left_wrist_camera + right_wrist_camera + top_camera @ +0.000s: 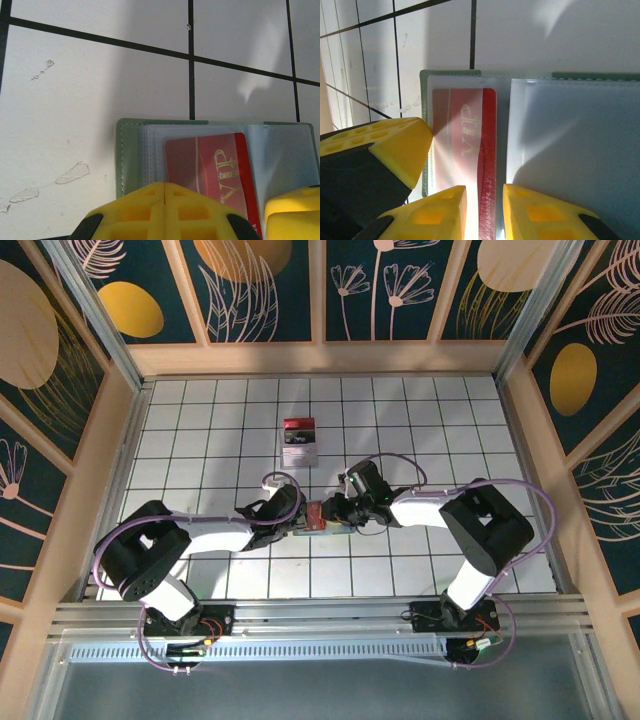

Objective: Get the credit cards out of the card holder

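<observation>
step: freeing card (470,130) from sleeve | holder (322,517) open mid-table, 6 o'clock of red block (299,442) | left gripper (165,189) pressed together at holder's edge | right gripper (485,200) narrowly spread astride card, pinch unclear | next: firm pinch, steady pull

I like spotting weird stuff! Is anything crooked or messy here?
Slightly: the red VIP card pokes past its clear sleeve in the open card holder, and scuff marks streak the table beside it.
</observation>
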Controlling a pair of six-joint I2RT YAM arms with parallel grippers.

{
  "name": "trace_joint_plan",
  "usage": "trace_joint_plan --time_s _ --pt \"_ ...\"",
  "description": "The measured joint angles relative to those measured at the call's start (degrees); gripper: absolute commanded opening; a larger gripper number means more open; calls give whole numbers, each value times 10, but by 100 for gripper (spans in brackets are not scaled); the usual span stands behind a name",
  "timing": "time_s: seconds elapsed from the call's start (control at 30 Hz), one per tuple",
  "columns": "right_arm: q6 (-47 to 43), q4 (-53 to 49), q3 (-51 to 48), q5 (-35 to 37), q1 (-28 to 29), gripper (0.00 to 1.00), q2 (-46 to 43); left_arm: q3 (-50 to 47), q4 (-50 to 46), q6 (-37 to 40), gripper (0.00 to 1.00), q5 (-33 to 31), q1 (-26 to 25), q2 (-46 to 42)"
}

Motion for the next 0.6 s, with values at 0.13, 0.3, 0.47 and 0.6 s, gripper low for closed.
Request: trace_joint_plan --time_s 0.13,0.3,0.47,0.6 --pt "6 14 -7 -6 0 26 4 -1 2 -4 0 0 0 0" --pt "19 37 -10 -21 0 26 11 -4 9 -4 0 1 0 0" --pt "29 49 -10 -32 0 26 17 -7 12 -7 0 2 0 0" --pt "34 54 -10 -35 0 26 21 -8 16 -10 0 2 0 0"
